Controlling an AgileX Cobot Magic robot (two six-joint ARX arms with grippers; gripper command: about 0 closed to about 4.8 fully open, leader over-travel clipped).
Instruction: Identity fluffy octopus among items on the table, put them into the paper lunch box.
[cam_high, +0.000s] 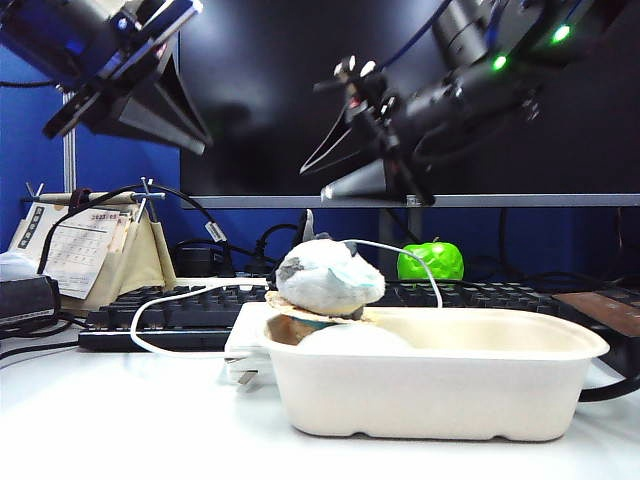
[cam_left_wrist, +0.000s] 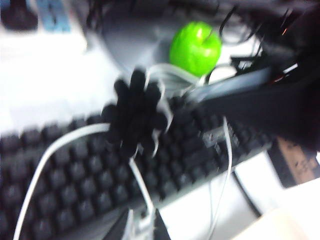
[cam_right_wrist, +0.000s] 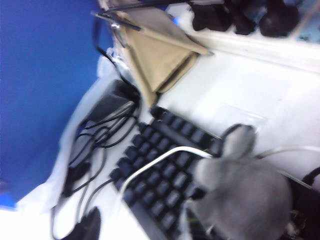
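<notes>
Paper lunch box (cam_high: 430, 385) nearest; grey-white plush (cam_high: 330, 277) on keyboard behind. Both pincers' tips seen, left nearly shut, right partly open.

A pale plush (cam_high: 330, 277) sits on the keyboard behind the paper lunch box (cam_high: 440, 385); both claws hover above.

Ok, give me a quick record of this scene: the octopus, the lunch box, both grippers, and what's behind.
fluffy octopus: on the keyboard behind the box in the exterior view, not down inside
paper lunch box: upright on the table, front centre; a pale rounded thing lies inside, unclear what
left gripper: raised at upper left, far from the toy; jaws nearly shut
right gripper: raised above the octopus, not touching it; jaws partly open
behind: black keyboard, white cable, green apple
</notes>
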